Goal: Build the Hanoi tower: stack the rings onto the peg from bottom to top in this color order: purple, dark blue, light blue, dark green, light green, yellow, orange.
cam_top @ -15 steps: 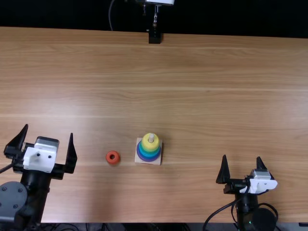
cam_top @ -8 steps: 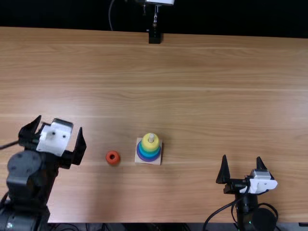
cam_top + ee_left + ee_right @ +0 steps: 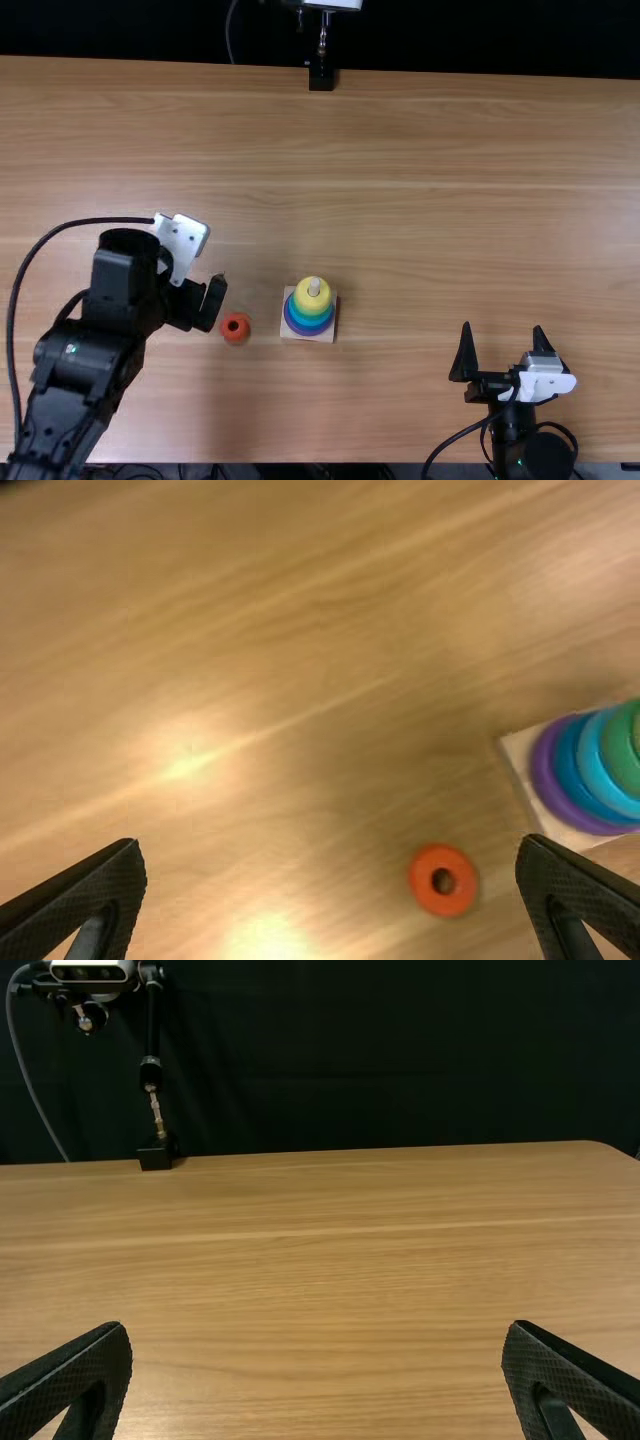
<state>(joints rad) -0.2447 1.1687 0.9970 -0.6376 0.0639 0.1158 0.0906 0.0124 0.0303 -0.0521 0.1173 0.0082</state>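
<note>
Left gripper: released, fingers spread wide. In the top view it is left of the orange ring, one finger appearing just beside the ring's outer edge; height above the table cannot be told. Right gripper: released, fingers spread apart, located near the table's near edge at the right, well apart from the rings.

Orange ring: flat on the wood, hole facing up, between the left gripper and the square base. A narrow strip of wood separates ring and base edge.

Stack: seated around the upright peg, within the base outline. The yellow ring is uppermost, peg tip protruding through it. In the left wrist view, the purple ring is lowest, followed by the dark blue ring, light blue ring and a green ring.

Clearance: broad tabletop spans extend from the base toward the far edge and toward the right gripper. A black stand foot is at the far edge
</note>
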